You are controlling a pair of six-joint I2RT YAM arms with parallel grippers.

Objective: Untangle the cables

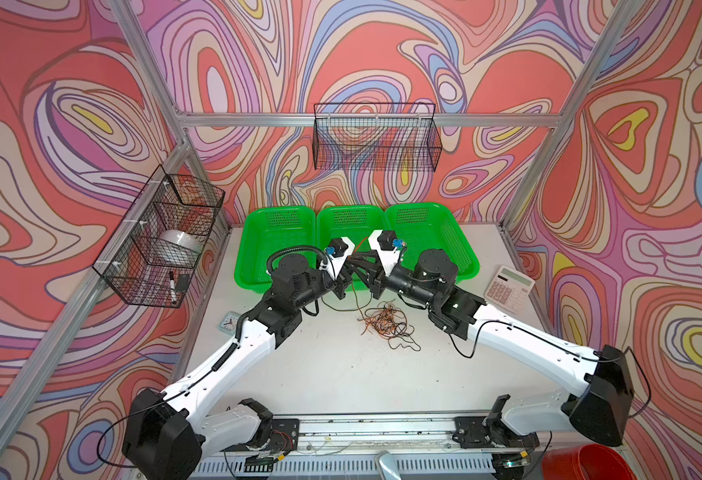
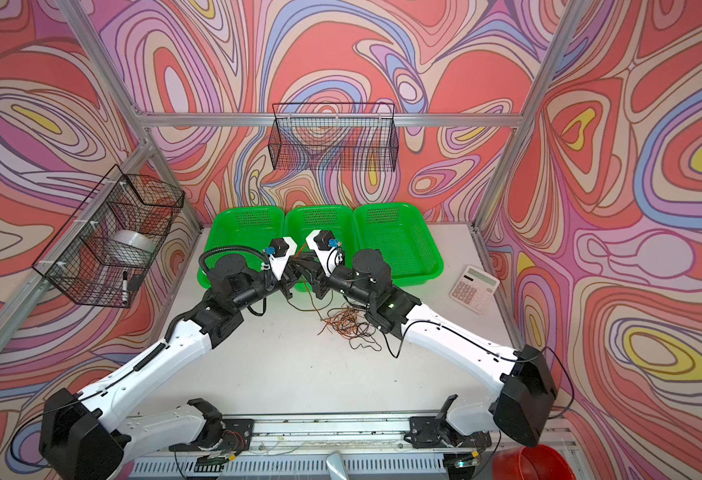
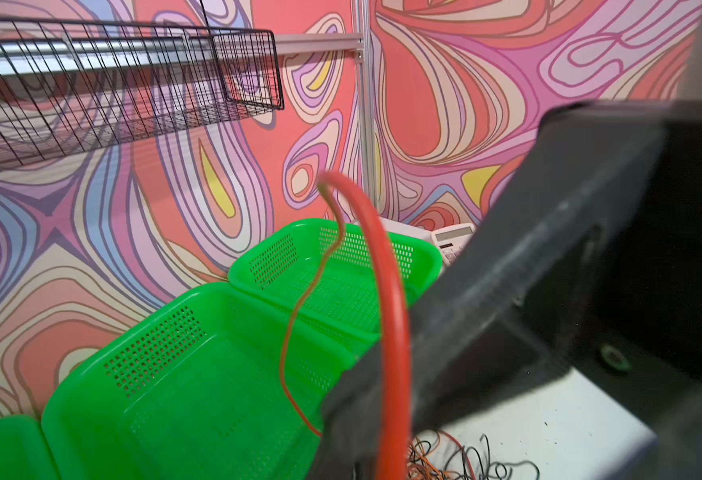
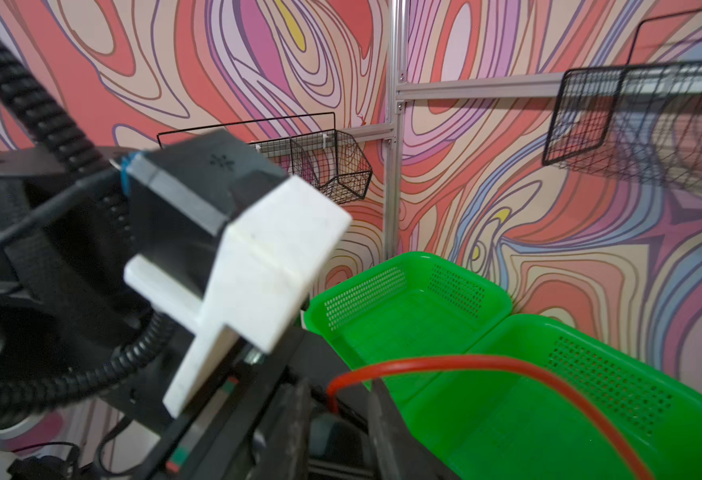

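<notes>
The cables (image 1: 386,320) lie as a tangle of thin orange, dark red-brown and black wires on the white table, in both top views (image 2: 347,322). One orange cable (image 3: 390,316) rises from the tangle to the two grippers, which meet tip to tip above the front edge of the middle green basket (image 1: 349,212). My left gripper (image 1: 351,268) is shut on that orange cable. My right gripper (image 4: 341,409) stands open, its fingers (image 4: 382,415) apart on either side of the left gripper's tip, and the cable (image 4: 465,359) arcs over the basket.
Three green baskets (image 1: 457,245) stand in a row at the back of the table. A calculator (image 1: 509,289) lies at the right, a small clock (image 1: 228,322) at the left. Wire baskets (image 1: 162,241) hang on the walls. A red bucket (image 1: 582,463) sits at the front right.
</notes>
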